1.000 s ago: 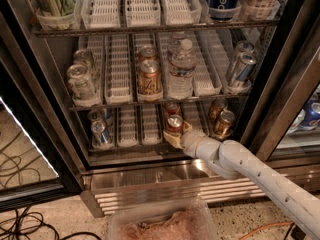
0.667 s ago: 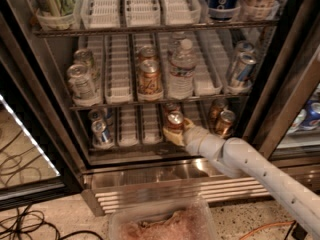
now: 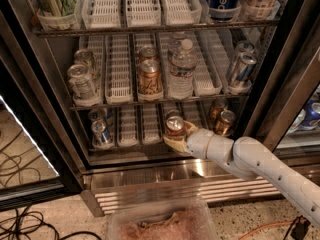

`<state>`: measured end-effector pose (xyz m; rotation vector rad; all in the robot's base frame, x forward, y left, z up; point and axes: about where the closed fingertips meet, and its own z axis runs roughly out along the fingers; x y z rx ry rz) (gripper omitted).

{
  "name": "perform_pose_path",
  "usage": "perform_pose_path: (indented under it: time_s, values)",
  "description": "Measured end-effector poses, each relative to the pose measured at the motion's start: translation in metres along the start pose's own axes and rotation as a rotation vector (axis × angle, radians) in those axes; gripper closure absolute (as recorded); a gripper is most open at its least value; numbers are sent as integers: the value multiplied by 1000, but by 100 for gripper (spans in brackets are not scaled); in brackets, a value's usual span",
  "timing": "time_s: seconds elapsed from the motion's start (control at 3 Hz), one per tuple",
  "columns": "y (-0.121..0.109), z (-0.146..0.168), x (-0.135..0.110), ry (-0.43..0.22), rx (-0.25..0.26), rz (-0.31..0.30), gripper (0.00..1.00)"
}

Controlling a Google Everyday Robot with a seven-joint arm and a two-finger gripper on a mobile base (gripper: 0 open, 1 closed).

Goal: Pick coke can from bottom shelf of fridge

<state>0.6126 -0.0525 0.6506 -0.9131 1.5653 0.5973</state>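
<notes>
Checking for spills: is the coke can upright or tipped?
Upright: lid facing up, the coke can is held just off the bottom shelf, end effector at its base.

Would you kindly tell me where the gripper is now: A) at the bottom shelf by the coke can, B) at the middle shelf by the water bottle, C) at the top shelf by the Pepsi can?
A: the gripper is at the coke can just off the bottom shelf of the fridge, one rack below the water bottle.

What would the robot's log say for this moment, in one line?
step: pick lift | gripper: at coke can | coke can: upright just off bottom shelf | fridge: door open
</notes>
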Motion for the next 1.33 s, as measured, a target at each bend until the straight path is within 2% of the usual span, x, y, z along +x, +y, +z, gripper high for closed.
perform_pose_path:
  time_s: [0.67,1.33]
  values:
    - [3,-24,13,74,-54,-35,100]
    - [10,-31,26,98,-129,-38,100]
